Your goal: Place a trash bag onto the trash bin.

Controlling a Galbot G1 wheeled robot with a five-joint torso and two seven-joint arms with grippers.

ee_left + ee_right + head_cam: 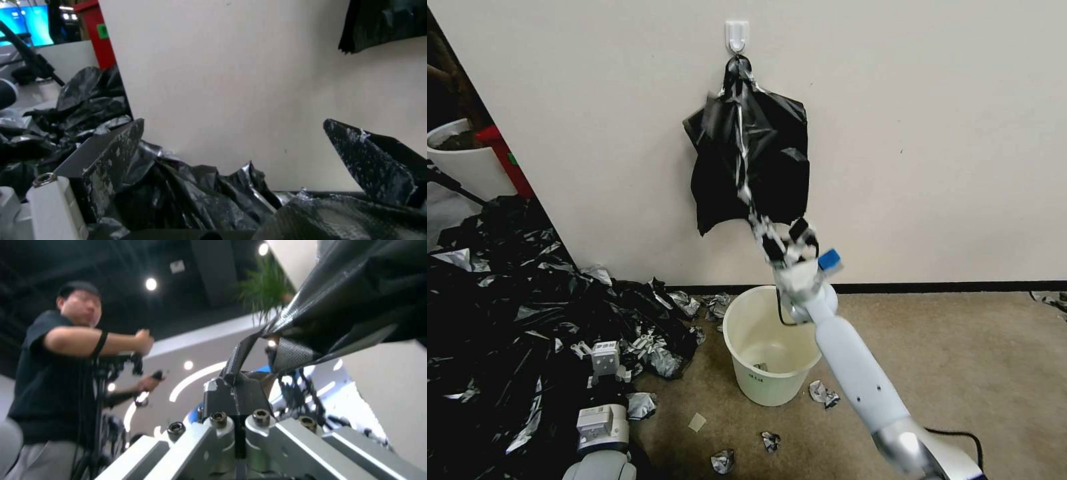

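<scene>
Your right tool [790, 241] is clamped on the trash bag [740, 180], pulled taut from the wall hook [737, 35] above the trash bin [770, 347]. It's thin, limp, slippery: take hold at its rim. Left tool [602, 357] is low, open, empty.

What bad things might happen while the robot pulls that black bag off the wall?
1. The right pincer grips only a thin stretched strand of the trash bag, so it might tear or slip free.
2. The hanging bags are knotted on one wall hook; the whole sheaf could come away together.
3. The trash bin stands right under the arm and might get knocked.
</scene>
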